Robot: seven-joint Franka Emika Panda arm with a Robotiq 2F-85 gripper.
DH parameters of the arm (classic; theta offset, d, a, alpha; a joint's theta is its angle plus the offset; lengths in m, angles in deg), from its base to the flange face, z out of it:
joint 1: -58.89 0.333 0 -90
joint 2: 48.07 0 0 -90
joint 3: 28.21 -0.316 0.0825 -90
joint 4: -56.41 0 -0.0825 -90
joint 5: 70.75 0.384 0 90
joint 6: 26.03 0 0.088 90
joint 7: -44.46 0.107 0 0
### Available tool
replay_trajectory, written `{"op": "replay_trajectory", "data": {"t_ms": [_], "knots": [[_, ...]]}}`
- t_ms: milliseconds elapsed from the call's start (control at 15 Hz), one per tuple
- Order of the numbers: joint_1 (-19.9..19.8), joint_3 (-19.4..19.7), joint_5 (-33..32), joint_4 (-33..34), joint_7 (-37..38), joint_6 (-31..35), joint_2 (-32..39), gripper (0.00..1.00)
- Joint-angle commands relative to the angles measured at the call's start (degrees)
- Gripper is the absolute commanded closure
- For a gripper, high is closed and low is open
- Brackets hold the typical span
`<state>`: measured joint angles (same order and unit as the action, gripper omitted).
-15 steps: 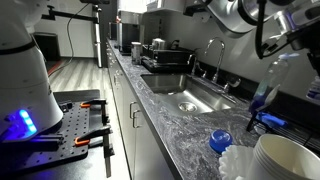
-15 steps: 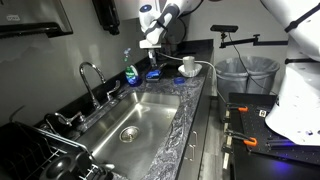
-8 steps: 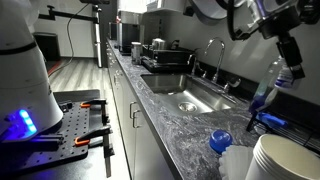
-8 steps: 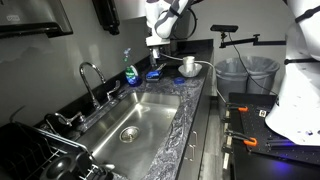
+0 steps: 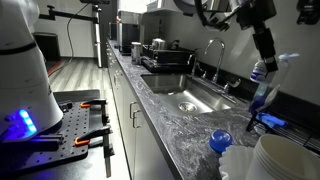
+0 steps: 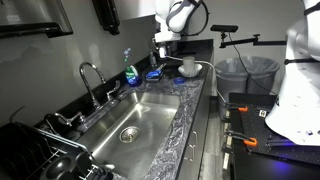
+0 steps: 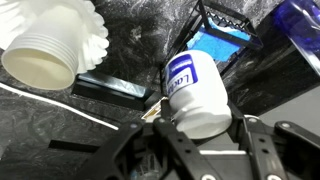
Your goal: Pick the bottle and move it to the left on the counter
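Note:
My gripper (image 7: pixel 200 128) is shut on the bottle (image 7: pixel 195 92), a small pale bottle with a blue label, held between both fingers above the counter (image 7: pixel 120 140). In both exterior views the gripper (image 5: pixel 262 62) (image 6: pixel 161 52) hangs over the end of the dark marbled counter (image 5: pixel 170 122) (image 6: pixel 190 110), past the steel sink (image 5: pixel 192 96) (image 6: pixel 128 125). The bottle (image 5: pixel 257 73) shows as a bluish shape at the fingertips, clear of the counter top.
A tall clear bottle with blue liquid (image 5: pixel 268 92) (image 6: pixel 128 70) stands by the faucet (image 5: pixel 214 52) (image 6: pixel 90 78). A flat blue lid (image 5: pixel 219 141), white cups (image 5: pixel 282 160) (image 6: pixel 188 65) (image 7: pixel 45 55) and a blue-topped item (image 7: pixel 222 45) lie on the counter below. A dish rack (image 5: pixel 160 55) is beyond the sink.
The arm has swung along the counter with the bottle and risen slightly; in the view looking along the cabinets it moved left, towards the sink.

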<state>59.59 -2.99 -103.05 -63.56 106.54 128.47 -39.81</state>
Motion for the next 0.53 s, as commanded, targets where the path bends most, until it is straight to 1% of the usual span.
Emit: {"op": "replay_trajectory", "data": {"t_ms": [0,267,333,467], "knots": [[-3.0,-3.0,-0.5,-0.2,0.1,-0.2,-0.5,0.47],[-3.1,-3.2,-0.5,-0.5,0.1,-0.2,-0.7,0.47],[-3.1,-3.2,-0.5,-0.5,0.1,-0.2,-0.7,0.72],[-2.9,-4.3,-3.1,-2.9,0.7,0.8,-1.9,0.72]]}}
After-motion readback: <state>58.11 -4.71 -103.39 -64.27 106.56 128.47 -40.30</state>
